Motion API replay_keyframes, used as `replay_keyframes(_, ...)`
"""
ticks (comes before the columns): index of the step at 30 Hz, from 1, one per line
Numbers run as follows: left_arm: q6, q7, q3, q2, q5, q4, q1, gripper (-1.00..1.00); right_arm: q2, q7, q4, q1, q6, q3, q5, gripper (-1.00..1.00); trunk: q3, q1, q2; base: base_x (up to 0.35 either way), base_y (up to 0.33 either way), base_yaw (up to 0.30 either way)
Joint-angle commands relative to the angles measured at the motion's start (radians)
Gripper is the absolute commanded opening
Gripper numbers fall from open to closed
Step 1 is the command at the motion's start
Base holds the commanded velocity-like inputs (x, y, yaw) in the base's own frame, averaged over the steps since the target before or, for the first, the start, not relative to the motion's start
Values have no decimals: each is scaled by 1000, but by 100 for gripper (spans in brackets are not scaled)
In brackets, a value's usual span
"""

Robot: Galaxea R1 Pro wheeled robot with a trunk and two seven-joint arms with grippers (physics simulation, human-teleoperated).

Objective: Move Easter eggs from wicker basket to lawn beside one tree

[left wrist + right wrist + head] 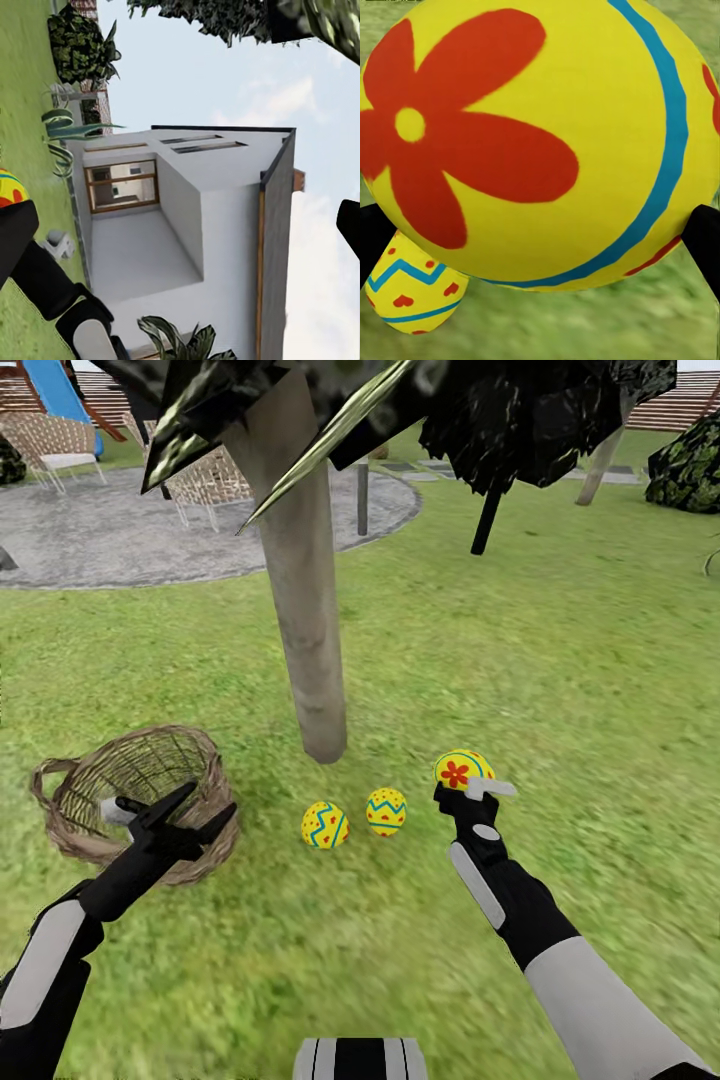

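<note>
Two eggs on the lawn by the tree, the third in the right gripper.

Head view: two eggs (325, 825) (386, 811) lie on the lawn (560, 660) near the trunk (305, 610); the right gripper (465, 785) is closed around the third egg (461, 768); the left gripper (195, 810), jaws spread and empty, hangs over the basket (95, 810). Left wrist view: a white house (187, 225), sky, a sliver of egg (11, 187). Right wrist view: the flowered egg (540, 142) between dark fingers (705, 232), another egg (412, 292) on grass beyond.
</note>
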Motion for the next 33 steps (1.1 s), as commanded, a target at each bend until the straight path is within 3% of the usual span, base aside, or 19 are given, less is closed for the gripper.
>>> replay_keyframes(1, 4, -3, 1, 0, -1, 3, -1, 100, -1, -8, -3, -1, 4, 4, -4, -100, -1, 0, 0, 0, -332, 61)
replay_keyframes(9, 6, -7, -1, 0, 2, 4, 1, 100, -1, -7, -9, -1, 3, 6, -4, -100, -1, 0, 0, -1, -74, 26)
replay_keyframes(21, 5, -5, -3, 0, 0, 5, 4, 100, 1, -8, 35, -1, 2, 9, -3, -100, -1, 0, 0, -7, -304, 282)
replay_keyframes(23, 5, -4, -3, 0, 0, 5, 4, 100, 15, -8, 64, -2, -16, 9, 17, -100, -1, 0, 0, 95, -333, 292)
replay_keyframes(27, 5, -4, -3, 0, 0, 5, 4, 100, 66, -8, 151, -10, -77, 8, 137, -100, -1, 0, 0, 123, -326, 290)
replay_keyframes(31, 5, -4, -3, -1, 0, 5, 4, 100, 82, -5, 230, -28, -82, 9, 153, -100, -1, 0, 0, 157, -307, 87)
replay_keyframes(33, 6, -5, -3, -1, 0, 5, 4, 100, 96, -4, 347, -89, -82, 8, 154, -100, -1, 0, 0, 88, -139, 6)
